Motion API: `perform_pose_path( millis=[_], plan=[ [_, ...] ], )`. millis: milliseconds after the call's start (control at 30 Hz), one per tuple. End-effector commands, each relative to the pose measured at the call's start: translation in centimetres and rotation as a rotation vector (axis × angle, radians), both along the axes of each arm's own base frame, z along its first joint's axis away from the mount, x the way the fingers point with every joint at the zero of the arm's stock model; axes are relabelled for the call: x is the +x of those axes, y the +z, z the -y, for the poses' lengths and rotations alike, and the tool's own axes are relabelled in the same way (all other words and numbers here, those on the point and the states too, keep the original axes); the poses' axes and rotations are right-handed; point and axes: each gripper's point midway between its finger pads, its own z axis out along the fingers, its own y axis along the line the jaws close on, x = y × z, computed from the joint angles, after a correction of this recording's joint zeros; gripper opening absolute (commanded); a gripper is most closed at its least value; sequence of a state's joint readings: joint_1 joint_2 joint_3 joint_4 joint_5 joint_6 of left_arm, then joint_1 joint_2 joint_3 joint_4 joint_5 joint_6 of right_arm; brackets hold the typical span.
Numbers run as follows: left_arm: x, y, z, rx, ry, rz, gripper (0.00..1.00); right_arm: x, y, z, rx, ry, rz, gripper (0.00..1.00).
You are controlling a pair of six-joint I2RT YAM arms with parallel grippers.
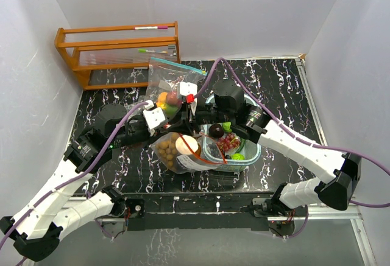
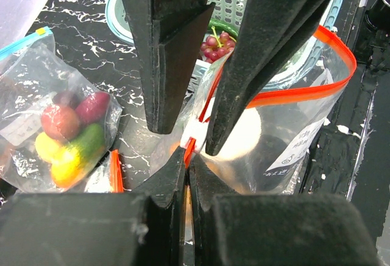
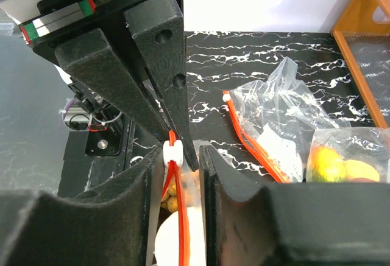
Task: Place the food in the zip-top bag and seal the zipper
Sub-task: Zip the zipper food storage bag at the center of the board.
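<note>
The left gripper (image 2: 186, 156) is pinched shut on the end of the orange zipper (image 2: 304, 92), right by the white slider (image 3: 172, 151). The right gripper (image 3: 183, 154) has its fingers a little apart with that slider between them. To zip it well, I think the left one should hold tight while the right one squeezes the slider and pulls it slowly straight along, because the bag (image 2: 286, 138) gapes wide. It holds nuts (image 1: 164, 151) and a pale egg (image 1: 186, 146), but grapes (image 1: 228, 141) sit in the teal basket (image 1: 255, 150) just beside it.
</note>
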State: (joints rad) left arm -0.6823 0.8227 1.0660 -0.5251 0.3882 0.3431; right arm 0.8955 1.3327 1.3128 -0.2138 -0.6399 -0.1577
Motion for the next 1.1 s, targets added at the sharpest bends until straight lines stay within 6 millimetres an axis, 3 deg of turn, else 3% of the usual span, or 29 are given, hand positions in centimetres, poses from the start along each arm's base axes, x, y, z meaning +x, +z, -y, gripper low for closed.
perform_pose_path(
  millis=[0, 233, 633, 800, 1067],
  plan=[
    [-0.2, 2.3, 0.0, -0.05, -0.002, 0.043, 0.0, 0.2, 2.6, -0.3, 0.057, 0.003, 0.047, 0.27],
    [-0.3, 2.2, -0.1, -0.047, 0.0, 0.039, 0.0, 0.9, 3.3, -0.2, 0.088, -0.044, 0.055, 0.08],
    [0.4, 4.5, -2.2, -0.012, 0.084, 0.127, 0.0, -0.4, 1.1, 0.8, 0.037, -0.021, 0.013, 0.08],
    [0.3, 5.7, -2.1, -0.037, 0.079, 0.147, 0.0, -0.4, -0.2, 1.3, 0.014, -0.045, -0.01, 0.08],
    [0.9, 4.9, -2.1, -0.031, 0.106, 0.138, 0.0, -0.1, 0.0, 1.1, 0.023, -0.061, -0.013, 0.08]
  ],
)
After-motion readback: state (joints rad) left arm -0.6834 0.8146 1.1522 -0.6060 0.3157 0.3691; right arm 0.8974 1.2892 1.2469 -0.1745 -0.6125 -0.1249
